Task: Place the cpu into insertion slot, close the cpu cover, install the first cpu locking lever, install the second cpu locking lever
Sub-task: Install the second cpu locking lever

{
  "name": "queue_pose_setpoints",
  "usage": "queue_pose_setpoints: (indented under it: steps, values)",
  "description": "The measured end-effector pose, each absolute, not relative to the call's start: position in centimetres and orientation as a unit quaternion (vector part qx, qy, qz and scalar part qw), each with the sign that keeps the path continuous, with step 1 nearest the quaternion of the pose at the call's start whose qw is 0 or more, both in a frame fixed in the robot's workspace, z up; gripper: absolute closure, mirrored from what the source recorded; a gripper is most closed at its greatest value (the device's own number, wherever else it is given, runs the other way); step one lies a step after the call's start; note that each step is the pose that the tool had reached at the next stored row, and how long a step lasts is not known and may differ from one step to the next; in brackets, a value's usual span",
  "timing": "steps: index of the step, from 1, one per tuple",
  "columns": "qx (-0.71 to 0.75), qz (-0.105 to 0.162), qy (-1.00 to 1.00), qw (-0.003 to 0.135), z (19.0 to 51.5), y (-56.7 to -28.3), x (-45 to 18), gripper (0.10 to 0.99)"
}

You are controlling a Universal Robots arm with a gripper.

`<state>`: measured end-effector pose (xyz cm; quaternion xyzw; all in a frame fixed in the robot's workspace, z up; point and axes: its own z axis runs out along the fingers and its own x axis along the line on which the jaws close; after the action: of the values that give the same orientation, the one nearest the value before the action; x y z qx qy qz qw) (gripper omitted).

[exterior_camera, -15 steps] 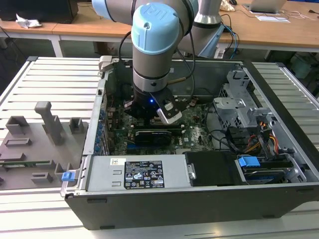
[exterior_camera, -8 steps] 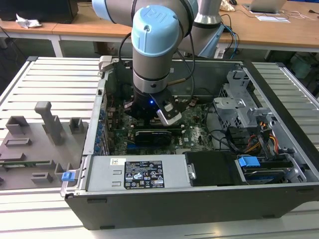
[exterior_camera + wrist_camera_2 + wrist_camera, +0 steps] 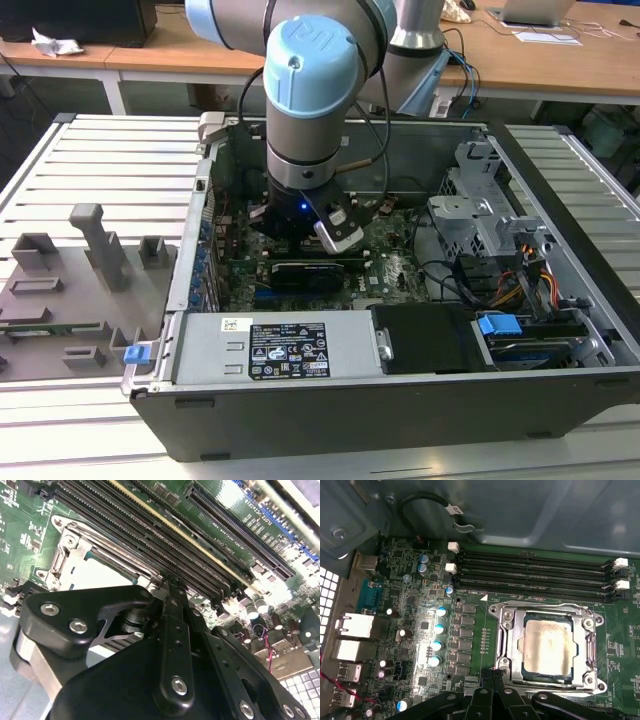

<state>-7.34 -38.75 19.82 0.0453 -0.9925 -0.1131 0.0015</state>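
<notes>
The cpu [image 3: 547,647], a small square chip with a silvery-tan top, lies in the insertion slot [image 3: 594,625] on the green motherboard. The cpu cover [image 3: 512,640], a metal frame, lies flat around it. A thin metal lever [image 3: 545,605] runs along the frame's edge nearest the memory slots. My gripper [image 3: 493,672] is shut, its black fingertips together just beside the socket's corner, with nothing seen between them. In the second wrist view the gripper [image 3: 169,585] stands close over the socket edge, next to the cpu [image 3: 100,572]. In the exterior view the gripper [image 3: 300,235] reaches down into the open computer case.
Long black memory slots [image 3: 535,575] run beside the socket. Blue-topped capacitors [image 3: 440,630] and rear ports [image 3: 355,630] crowd the board's other side. A black card [image 3: 300,272], the power supply [image 3: 270,350] and a drive cage [image 3: 480,215] surround the working spot. A grey fixture plate [image 3: 60,290] lies outside the case.
</notes>
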Motion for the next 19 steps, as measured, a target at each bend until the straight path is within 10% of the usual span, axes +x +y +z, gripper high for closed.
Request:
queue_pose_setpoints:
  steps: [19]
  values:
    - [0.045,-0.113,-0.993,0.001,22.2,-38.9,-7.4,0.98]
